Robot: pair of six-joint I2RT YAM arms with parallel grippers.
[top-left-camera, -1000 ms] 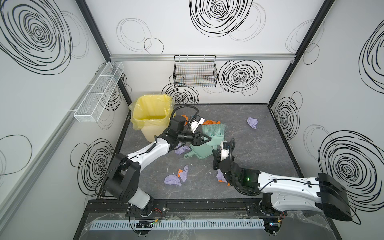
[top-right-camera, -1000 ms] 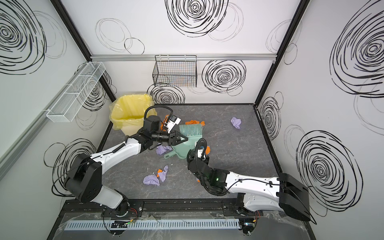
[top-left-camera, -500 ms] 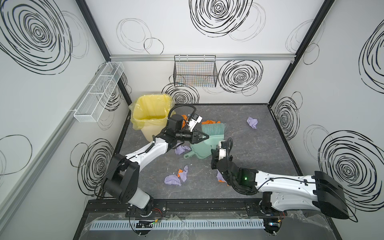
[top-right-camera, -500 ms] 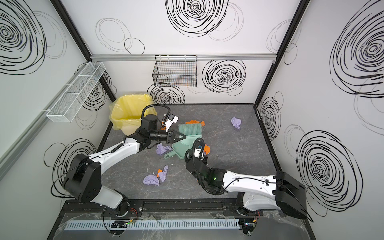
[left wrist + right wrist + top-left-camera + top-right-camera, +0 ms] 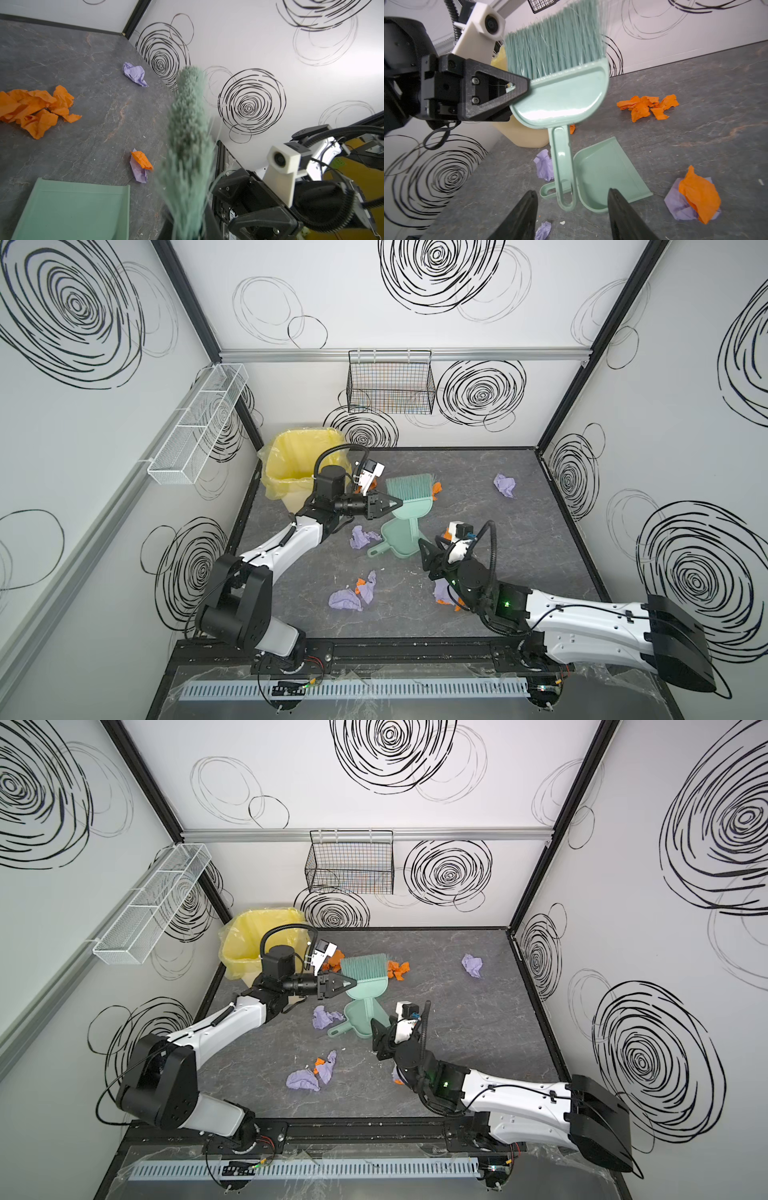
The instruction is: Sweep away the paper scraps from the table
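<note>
A mint-green brush (image 5: 409, 497) (image 5: 562, 91) hangs over the table (image 5: 511, 547) with its bristles up. My left gripper (image 5: 397, 502) (image 5: 351, 983) (image 5: 521, 87) is shut on the edge of its head. The brush handle points down over the green dustpan (image 5: 397, 539) (image 5: 604, 172), which lies flat. My right gripper (image 5: 430, 556) (image 5: 572, 191) is open, its fingers either side of the handle's tip without touching it. Paper scraps lie around: orange ones (image 5: 435, 489) (image 5: 35, 108) behind the brush, lilac wads (image 5: 505, 485) (image 5: 362, 537), and a mixed clump (image 5: 353, 593).
A bin with a yellow liner (image 5: 291, 464) stands at the back left, right behind my left arm. More scraps (image 5: 444, 595) lie under my right wrist. A black wire basket (image 5: 390, 385) and a white mesh shelf (image 5: 195, 427) hang on the walls.
My left gripper has shut on the brush head. My right gripper has opened and let go of the brush handle.
</note>
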